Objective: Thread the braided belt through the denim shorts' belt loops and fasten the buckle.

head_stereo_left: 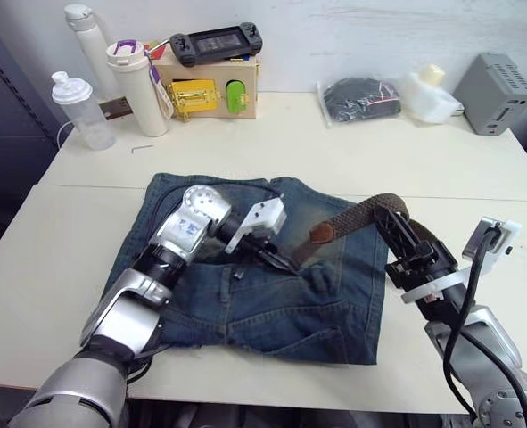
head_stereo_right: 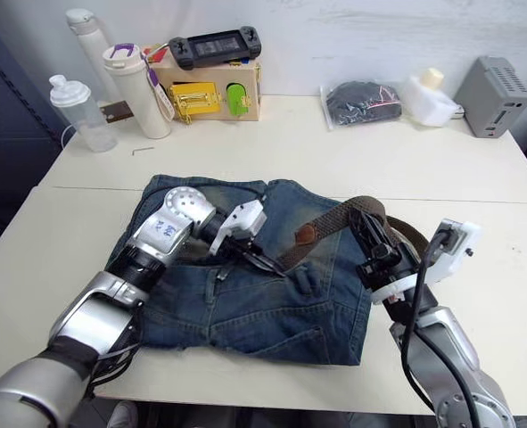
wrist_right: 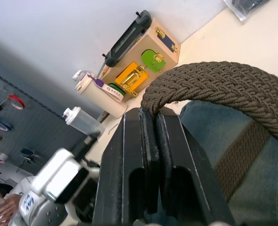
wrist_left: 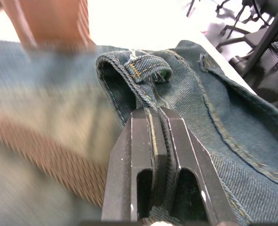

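Left eye view: faded blue denim shorts (head_stereo_left: pixel 263 294) lie mid-frame on the cream table (head_stereo_left: pixel 334 152); the dark brown braided belt (head_stereo_left: pixel 357 218) arcs over their right side, its brown leather tip (head_stereo_left: pixel 322 234) near centre.

Left wrist view: left gripper (wrist_left: pixel 158 123) pinches a denim fold below a belt loop (wrist_left: pixel 146 70).

Right wrist view: right gripper (wrist_right: pixel 150 117) is clamped on the belt.
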Available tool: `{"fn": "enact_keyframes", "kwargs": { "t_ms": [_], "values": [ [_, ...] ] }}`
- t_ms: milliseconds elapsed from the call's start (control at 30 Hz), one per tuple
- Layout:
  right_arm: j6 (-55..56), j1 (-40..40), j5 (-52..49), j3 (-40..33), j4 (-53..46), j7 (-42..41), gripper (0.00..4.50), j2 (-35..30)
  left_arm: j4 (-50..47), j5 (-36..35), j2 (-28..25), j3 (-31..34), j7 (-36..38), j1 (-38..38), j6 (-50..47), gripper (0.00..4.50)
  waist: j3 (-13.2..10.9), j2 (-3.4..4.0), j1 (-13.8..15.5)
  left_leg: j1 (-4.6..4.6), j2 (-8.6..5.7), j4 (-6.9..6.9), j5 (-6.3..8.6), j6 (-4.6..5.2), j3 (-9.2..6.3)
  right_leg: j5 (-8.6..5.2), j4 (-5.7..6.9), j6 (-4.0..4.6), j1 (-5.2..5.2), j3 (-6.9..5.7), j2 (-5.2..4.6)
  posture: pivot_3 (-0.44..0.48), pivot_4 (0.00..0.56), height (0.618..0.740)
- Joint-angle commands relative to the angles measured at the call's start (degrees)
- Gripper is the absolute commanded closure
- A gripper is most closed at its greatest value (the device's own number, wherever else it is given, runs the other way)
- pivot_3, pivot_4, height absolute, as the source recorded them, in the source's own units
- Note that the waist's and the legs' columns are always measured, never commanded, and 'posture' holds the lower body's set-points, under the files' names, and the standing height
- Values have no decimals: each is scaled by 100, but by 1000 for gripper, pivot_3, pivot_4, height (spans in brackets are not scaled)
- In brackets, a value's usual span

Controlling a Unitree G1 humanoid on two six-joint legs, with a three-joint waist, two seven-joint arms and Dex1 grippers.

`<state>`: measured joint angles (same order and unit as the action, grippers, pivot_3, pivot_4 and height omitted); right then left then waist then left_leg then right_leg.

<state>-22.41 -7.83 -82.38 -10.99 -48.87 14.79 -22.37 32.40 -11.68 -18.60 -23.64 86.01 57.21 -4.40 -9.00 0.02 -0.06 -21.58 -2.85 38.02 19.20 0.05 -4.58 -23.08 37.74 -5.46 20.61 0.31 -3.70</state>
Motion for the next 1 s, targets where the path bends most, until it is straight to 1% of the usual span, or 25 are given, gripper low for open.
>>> {"fn": "enact_keyframes", "kwargs": {
  "t_ms": [33, 167, 267, 400, 433, 467, 500, 600, 700, 767, 833, 933, 1000],
  "values": [
    [180, -131, -128, -244, -165, -54, 4500, -66, 1002, 700, 145, -213, -112, 70, 1163, 4440, 0, 0, 0, 0, 0, 0, 0, 0, 3, 0, 0, 0, 0, 1, 3, 0, 150, 740],
    [207, -288, -67, -258, -189, 5, 4500, -64, 1801, 1263, 422, -304, -684, -34, 1818, 4440, -2, -5, -2, 3, 2, -2, 1, 1, 10, 0, 4, 0, 3, 2, 6, 0, 150, 740],
    [213, -362, -31, -263, -181, 38, 4500, -78, 1940, 1250, 622, -156, -820, -111, 1891, 4440, 3, -9, 45, 6, -1, 8, 1, 3, -3, 1, 10, -2, -6, 1, 1, 0, 150, 740],
    [133, -437, -7, -250, -129, 3, 4500, -153, 1795, 982, 725, 146, -850, -80, 1683, 3165, 6, -18, 139, 6, -3, 16, 2, 4, -3, 2, 5, -4, -13, 5, -1, 0, 150, 740],
    [114, -456, 4, -255, -93, -19, 4500, -172, 1721, 932, 716, 243, -904, -73, 1664, 2609, 6, -18, 145, 6, -5, 17, 2, 5, -3, 2, 5, -4, -12, 5, -2, 0, 150, 740],
    [90, -480, 27, -269, -50, -41, 4500, -205, 1588, 818, 685, 384, -909, -63, 1538, 2289, 5, -21, 137, 4, -5, 16, 2, 6, -3, 2, 4, -4, -10, 5, -3, 0, 150, 740],
    [66, -494, 66, -276, 8, -46, 4500, -252, 1382, 667, 606, 536, -838, -68, 1362, 1995, 4, -22, 124, 4, -5, 13, 3, 7, -3, 2, 4, -4, -8, 4, -2, 0, 150, 740],
    [6, -475, 177, -315, 216, -28, 4500, -387, 203, 29, 175, 1016, -514, -306, 328, 1995, 2, -25, 67, 2, 1, 8, 3, 6, 0, 2, 7, -4, 0, 4, 3, 0, 150, 740],
    [-31, -447, 223, -358, 367, -38, 4500, -454, -1027, -440, -267, 1284, -459, -690, -655, 1995, 5, -20, -30, 4, 9, 3, 2, 4, -2, 1, 10, -3, 2, 4, 8, 0, 150, 740],
    [-83, -480, 238, -410, 467, -89, 4500, -511, -2124, -921, -681, 1605, -586, -1137, -1457, 1995, 6, -14, -42, 5, 12, 0, 1, 4, -7, 1, 11, -2, 2, 3, 11, 0, 150, 740],
    [-113, -504, 185, -459, 535, -136, 4500, -533, -3097, -1296, -1065, 1849, -718, -1676, -2030, 1995, 6, -12, -50, 6, 13, -2, 1, 4, -11, 1, 10, -2, 2, 7, 12, 0, 150, 740],
    [-194, -540, 78, -468, 579, -237, 4500, -562, -4261, -1575, -1485, 1951, -994, -2618, -2534, 1995, 3, -5, -52, 6, 13, -3, 1, 3, -24, 1, 8, -2, -3, 9, 10, 0, 150, 740],
    [-298, -586, -30, -426, 599, -351, 4500, -606, -4824, -1705, -1582, 2030, -1283, -3252, -2706, 1995, 1, -2, 1, 7, 12, 0, 1, 2, -26, 1, 0, -2, -11, 12, 9, 0, 150, 740]
  ]
}}
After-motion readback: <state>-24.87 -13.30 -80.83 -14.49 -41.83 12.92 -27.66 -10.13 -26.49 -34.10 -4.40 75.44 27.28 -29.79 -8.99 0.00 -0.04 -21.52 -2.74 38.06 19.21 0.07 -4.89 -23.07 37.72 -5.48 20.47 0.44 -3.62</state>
